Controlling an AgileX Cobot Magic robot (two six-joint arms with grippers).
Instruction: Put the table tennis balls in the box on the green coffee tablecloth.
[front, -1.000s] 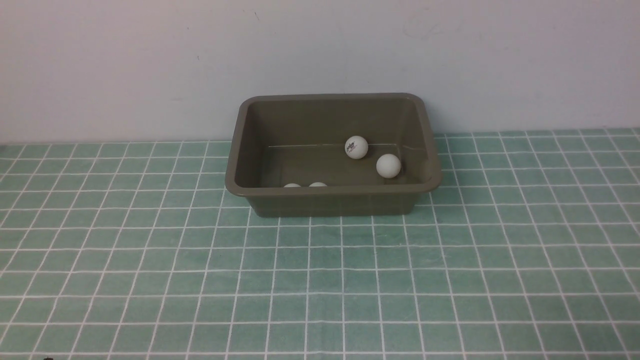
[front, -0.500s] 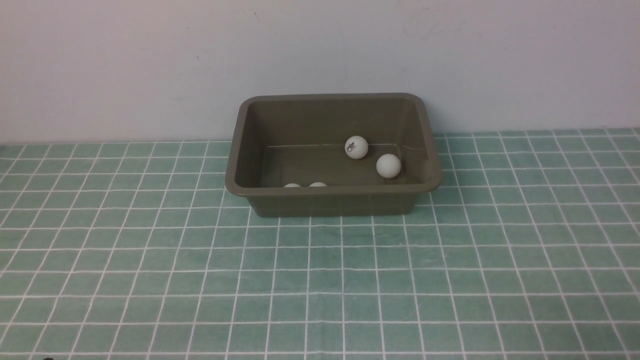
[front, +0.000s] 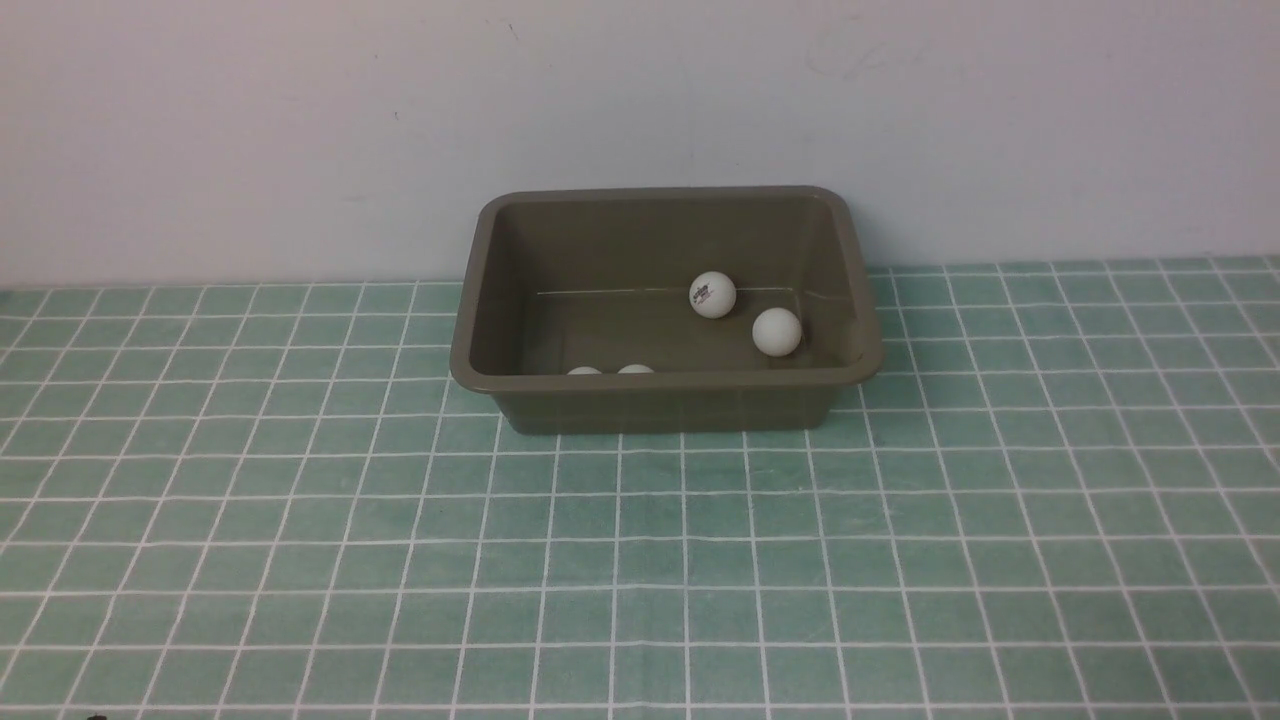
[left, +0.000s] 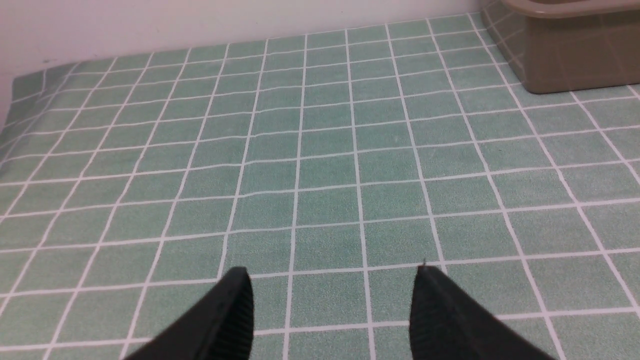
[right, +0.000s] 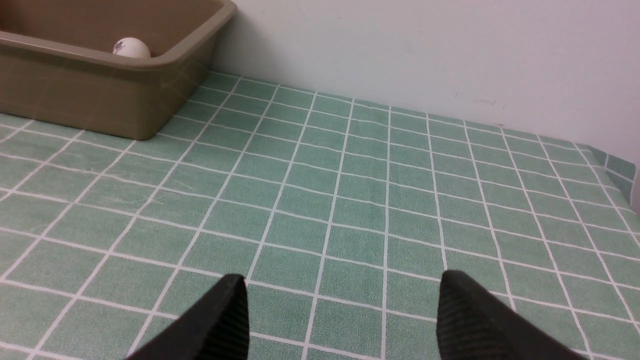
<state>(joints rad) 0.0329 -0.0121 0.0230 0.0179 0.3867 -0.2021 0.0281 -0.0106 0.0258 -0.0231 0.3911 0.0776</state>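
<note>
On the green coffee tablecloth (front: 640, 560), near the wall, the box (front: 665, 400) holds the table tennis balls.

Two balls lie toward the box's right side, one with its logo showing (front: 713, 294) and one plain (front: 777, 331); two more (front: 585, 371) (front: 635, 369) peek over the near rim. The left tool (left: 332, 305) and right tool (right: 342, 310) both stand wide apart and empty over bare cloth, each well away from the box.
</note>
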